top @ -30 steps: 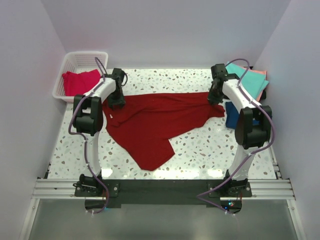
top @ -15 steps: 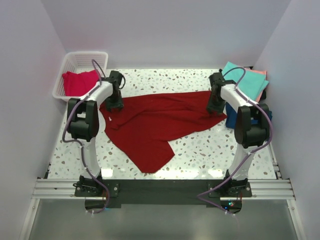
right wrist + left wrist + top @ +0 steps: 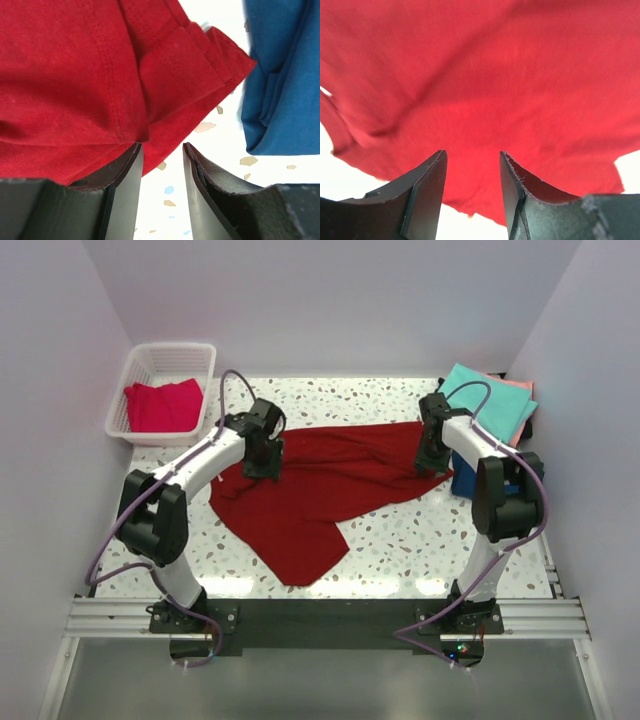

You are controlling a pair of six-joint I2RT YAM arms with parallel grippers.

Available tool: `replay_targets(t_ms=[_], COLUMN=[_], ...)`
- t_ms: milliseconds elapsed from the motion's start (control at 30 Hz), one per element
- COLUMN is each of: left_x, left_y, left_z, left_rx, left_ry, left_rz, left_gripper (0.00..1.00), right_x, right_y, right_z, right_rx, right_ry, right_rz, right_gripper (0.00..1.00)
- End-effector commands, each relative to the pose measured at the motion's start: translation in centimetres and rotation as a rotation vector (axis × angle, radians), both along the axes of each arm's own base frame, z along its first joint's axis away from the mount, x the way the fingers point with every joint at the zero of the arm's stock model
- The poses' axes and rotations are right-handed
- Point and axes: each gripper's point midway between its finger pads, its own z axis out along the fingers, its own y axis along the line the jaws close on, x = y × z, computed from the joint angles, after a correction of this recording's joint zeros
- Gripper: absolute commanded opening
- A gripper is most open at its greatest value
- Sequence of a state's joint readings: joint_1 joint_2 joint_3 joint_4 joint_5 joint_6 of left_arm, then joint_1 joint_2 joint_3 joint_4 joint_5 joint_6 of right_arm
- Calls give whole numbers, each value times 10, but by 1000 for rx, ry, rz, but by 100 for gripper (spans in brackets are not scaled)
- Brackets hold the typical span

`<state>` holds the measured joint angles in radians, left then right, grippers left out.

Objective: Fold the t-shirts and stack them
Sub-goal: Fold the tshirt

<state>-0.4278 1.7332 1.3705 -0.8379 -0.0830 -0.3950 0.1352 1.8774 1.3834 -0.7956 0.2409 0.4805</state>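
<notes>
Right wrist: right claw [image 3: 162,146] parted at dark red t-shirt [image 3: 75,75] edge.

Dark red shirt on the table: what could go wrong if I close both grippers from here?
1. The right gripper stands open at a corner of the dark red shirt, with bare table between its fingers, so closing may miss the hem.
2. The navy shirt lies just beside that corner and could get snagged.
3. The left gripper is open over wrinkled mid-cloth and would close on air above it.
</notes>
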Motion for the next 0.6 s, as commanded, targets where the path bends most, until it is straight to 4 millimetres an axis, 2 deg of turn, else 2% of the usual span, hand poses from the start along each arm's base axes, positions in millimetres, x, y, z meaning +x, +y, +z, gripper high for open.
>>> replay_targets(t_ms=[0, 167, 367, 567], left_x=[-34, -59, -84, -105], left_y=[1, -2, 5, 28], left_z=[-11, -29, -57, -79], left_rx=[-3, -15, 28, 136], left_ry=[91, 168, 274, 364], left_rz=[-86, -133, -108, -55], left_gripper=[51, 51, 50, 49], right_x=[18, 20, 22, 31], right_y=[8, 9, 12, 13], right_z=[10, 7, -3, -2], right_rx=[6, -1, 8, 16], right_ry=[-56, -55, -54, -74], right_rz=[33, 39, 36, 29], right_gripper=[41, 40, 40, 39])
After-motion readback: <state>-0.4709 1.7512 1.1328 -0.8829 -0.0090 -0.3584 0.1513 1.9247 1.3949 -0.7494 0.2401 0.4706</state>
